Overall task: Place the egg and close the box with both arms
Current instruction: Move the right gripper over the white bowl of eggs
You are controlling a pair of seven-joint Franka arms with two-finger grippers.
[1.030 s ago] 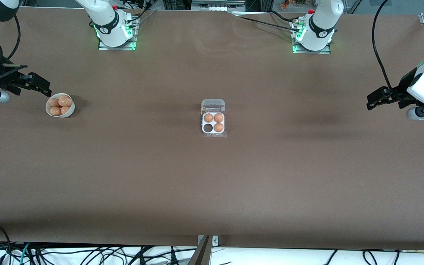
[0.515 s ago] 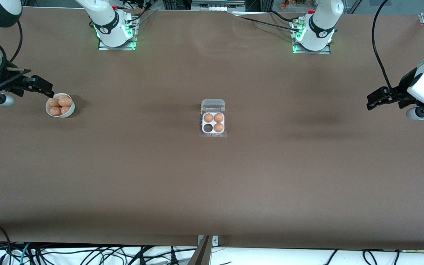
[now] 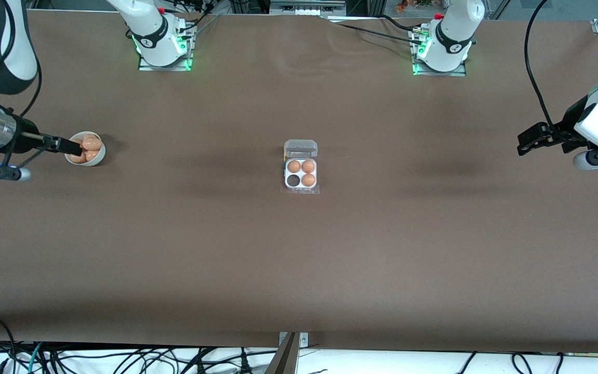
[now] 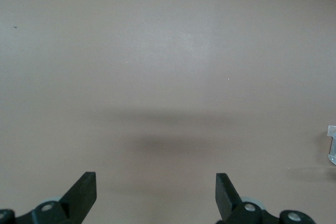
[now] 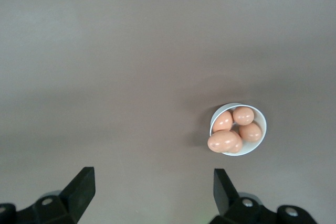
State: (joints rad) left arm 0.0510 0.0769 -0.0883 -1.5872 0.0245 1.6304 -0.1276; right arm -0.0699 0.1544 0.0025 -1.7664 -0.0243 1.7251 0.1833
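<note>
Brown table (image 3: pixel 299 259); black cables (image 3: pixel 122 358) along near edge, possibly floor.

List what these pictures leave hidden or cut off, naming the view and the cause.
- Front view: the right gripper covers part of the bowl, so its eggs cannot be counted there.
- Left wrist view: the box is cut off by the edge.
- Front view: the box's clear lid is too small to show its latch.

Front view: the right gripper (image 3: pixel 73 147) overlaps the bowl (image 3: pixel 95 159), hiding some of its eggs (image 3: pixel 92 142). Both arms run off the frame's edges. Left wrist view: only a corner of the box (image 4: pixel 332 144) shows at the frame's edge. Both wrist views cut each gripper off behind its fingertips (image 5: pixel 84 184).
</note>
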